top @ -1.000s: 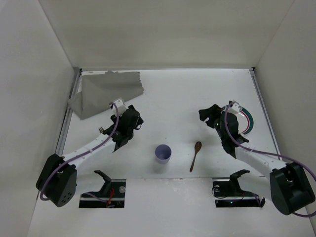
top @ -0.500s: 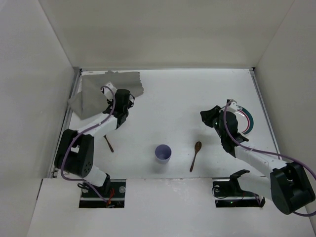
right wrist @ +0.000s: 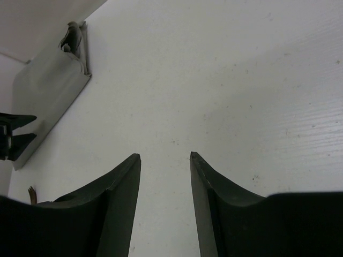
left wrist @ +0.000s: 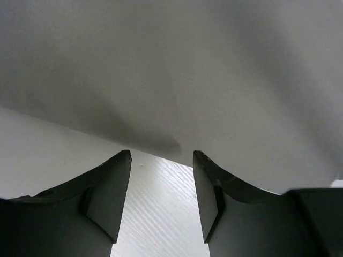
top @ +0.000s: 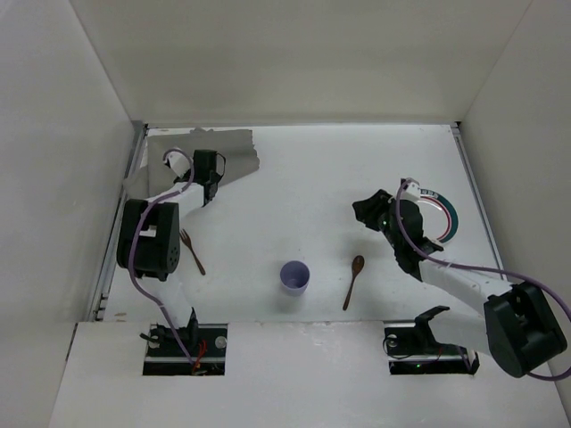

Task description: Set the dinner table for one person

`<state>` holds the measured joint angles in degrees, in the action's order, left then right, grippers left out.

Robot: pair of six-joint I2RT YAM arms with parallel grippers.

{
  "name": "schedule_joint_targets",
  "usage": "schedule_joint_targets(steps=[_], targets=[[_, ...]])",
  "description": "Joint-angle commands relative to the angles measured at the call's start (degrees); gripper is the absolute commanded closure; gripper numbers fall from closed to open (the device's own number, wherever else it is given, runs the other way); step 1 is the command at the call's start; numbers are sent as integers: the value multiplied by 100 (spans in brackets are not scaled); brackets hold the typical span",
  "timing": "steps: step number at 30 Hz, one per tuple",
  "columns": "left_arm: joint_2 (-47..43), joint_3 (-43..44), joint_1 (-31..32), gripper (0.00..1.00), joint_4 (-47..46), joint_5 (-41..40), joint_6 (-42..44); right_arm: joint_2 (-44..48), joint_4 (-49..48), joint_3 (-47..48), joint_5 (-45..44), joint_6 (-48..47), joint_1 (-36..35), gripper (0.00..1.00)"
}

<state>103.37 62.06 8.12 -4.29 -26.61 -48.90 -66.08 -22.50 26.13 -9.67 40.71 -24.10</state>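
Dinner table (top: pixel 303 187): large, flat, white, matte, rectangular. Lies level, filling the floor of the enclosure, bounded by plain white wall panels (top: pixel 294 62) at 9, 12 and 3 o'clock, near edge at 6 o'clock. Seen close in the right wrist view: finely ribbed, flecked with small dark specks.

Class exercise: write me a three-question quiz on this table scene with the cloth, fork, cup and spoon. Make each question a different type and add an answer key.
1. True or false: seen from above, the cup stands between the fork and the spoon.
2. Which lies closest to the left claw? A cloth; B cup; C spoon.
3. Short answer: what is the right claw holding?
Key: 1 true; 2 A; 3 nothing, it is open and empty.
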Motion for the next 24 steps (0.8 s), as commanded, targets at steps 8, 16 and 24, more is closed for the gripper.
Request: schedule_joint_targets(steps=[8,16,24], targets=[[973,947,-78,77,306,498,118,-168,-237,323,44,-98,-152,50],[1466,1967,773,95,122,1105,-31,-291,-237,358,71,-98,-152,50],[1335,1933,2003,92,-300,1062,-514,-326,-272,366,53,-89,-178,49]])
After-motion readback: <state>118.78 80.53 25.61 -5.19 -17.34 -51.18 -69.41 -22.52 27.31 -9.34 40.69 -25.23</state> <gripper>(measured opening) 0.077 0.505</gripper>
